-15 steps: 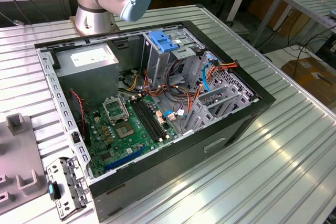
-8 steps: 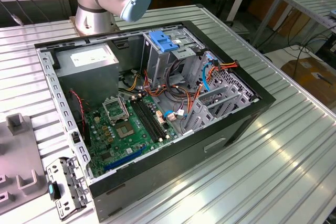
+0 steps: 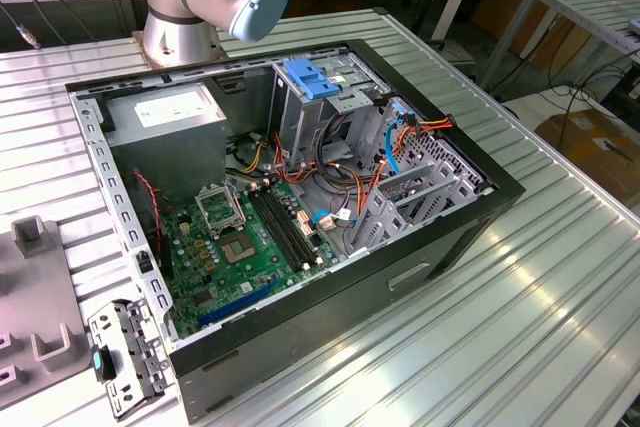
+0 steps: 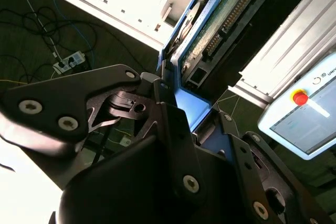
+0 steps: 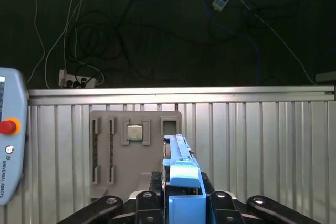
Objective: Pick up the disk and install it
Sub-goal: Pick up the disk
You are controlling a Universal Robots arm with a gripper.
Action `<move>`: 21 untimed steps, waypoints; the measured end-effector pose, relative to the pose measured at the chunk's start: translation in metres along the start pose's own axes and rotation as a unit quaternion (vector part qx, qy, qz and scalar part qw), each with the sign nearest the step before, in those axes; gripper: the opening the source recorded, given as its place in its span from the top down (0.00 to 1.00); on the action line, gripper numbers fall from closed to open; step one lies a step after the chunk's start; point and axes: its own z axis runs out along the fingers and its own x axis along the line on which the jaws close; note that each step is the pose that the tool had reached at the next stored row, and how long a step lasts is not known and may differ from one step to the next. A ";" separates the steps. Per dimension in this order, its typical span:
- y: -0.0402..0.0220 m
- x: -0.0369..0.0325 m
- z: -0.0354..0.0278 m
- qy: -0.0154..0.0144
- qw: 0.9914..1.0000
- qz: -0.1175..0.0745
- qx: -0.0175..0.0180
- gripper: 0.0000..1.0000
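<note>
The disk (image 5: 180, 174) stands edge-on between the black fingers (image 5: 148, 203) of my gripper (image 5: 181, 205), its blue side rail facing the first wrist camera. In the second wrist view the disk (image 4: 223, 17) shows its green circuit-board underside and connector row, framed by the blue rail. There my gripper (image 4: 184, 106) is shut on its near end. The open computer case (image 3: 480, 197) lies on its side on the ribbed metal table in the exterior view, with the drive cage and its light-blue latch (image 3: 308, 78) at the far side.
A grey fixture plate (image 5: 135, 150) carrying a processor chip lies on the table beyond the disk. A teach pendant with a red button (image 5: 8, 127) rests at the table edge. Inside the case are the motherboard (image 3: 245, 237), power supply (image 3: 170, 112) and orange cables. A metal bracket (image 3: 125, 347) lies beside the case.
</note>
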 end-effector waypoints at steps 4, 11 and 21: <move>0.0000 0.0000 -0.0006 0.000 1.000 0.000 0.000 0.63; -0.0010 -0.0001 -0.0011 0.000 1.000 0.000 0.000 0.63; -0.0047 -0.0001 -0.0011 0.000 1.000 0.000 0.000 0.63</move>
